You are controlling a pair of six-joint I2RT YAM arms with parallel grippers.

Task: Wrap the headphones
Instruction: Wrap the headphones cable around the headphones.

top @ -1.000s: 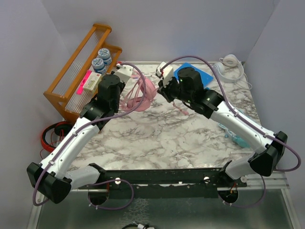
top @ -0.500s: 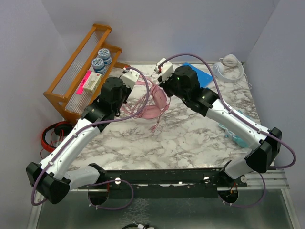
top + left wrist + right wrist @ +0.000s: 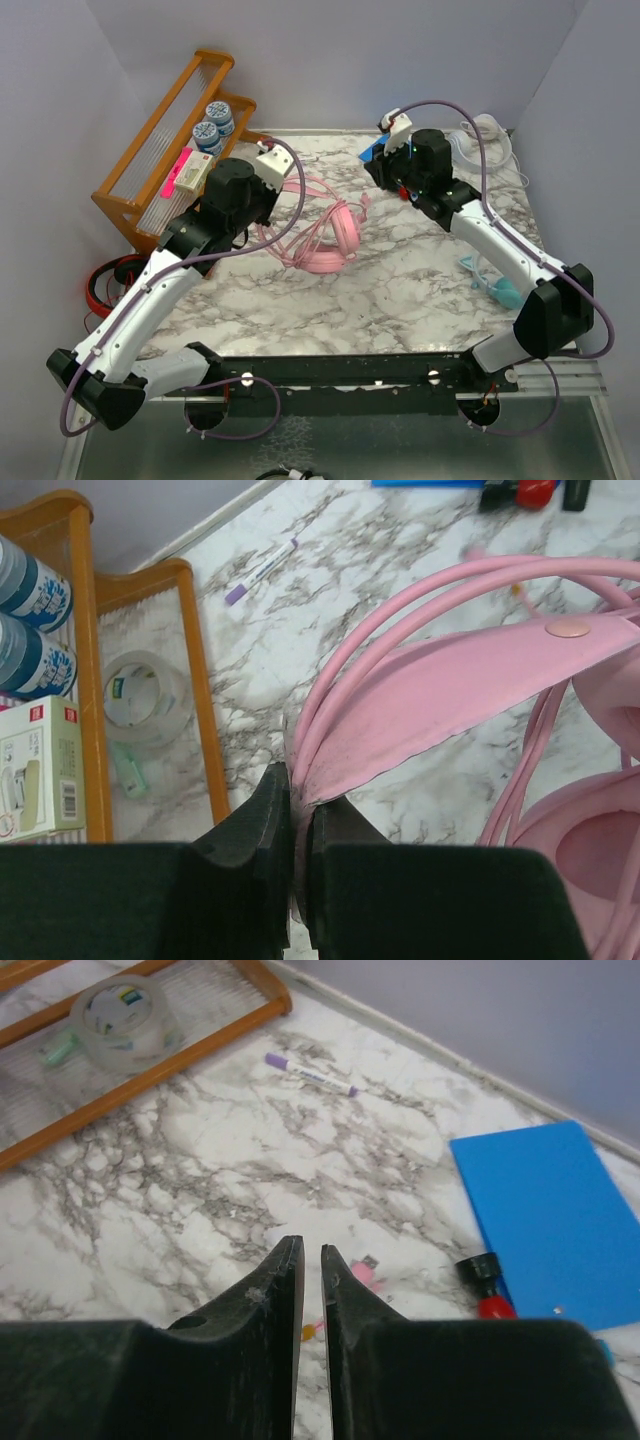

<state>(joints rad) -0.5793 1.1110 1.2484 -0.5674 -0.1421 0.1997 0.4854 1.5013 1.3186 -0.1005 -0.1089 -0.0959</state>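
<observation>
Moved: the right tool [image 3: 310, 1260] has moved away from the pink over-ear headphones with the long pink cable [image 3: 335, 238]. It has gone back toward the far right. The pink pair now hangs from the left tool above the white and grey marble worktop [image 3: 400, 290].
Left tool: the left tool [image 3: 298, 805] is pinching the edge of the pink headband, with loops of the cable caught in the same grip.
Right tool: its two black fingers are almost pressed together, and nothing is in the thin gap.
Pink pair: it is above the middle of the worktop, with its cable looping over to the left tool.
Pink plug: a small pink plug [image 3: 362, 1273] dangles above the worktop just past the right tool's tips.
White pair: the plain white headphones [image 3: 482, 130] are in the far right corner.
Teal pair: the teal headphones [image 3: 495, 288] are by the right edge, partly under the right arm.
Other things: a flat blue pad [image 3: 545, 1215] has a small red and black thing [image 3: 490, 1295] just beside it. A purple pen [image 3: 310, 1073] lies near the orange wooden rack [image 3: 150, 150]. A clear roll of tape [image 3: 125, 1005] is inside the rack.
</observation>
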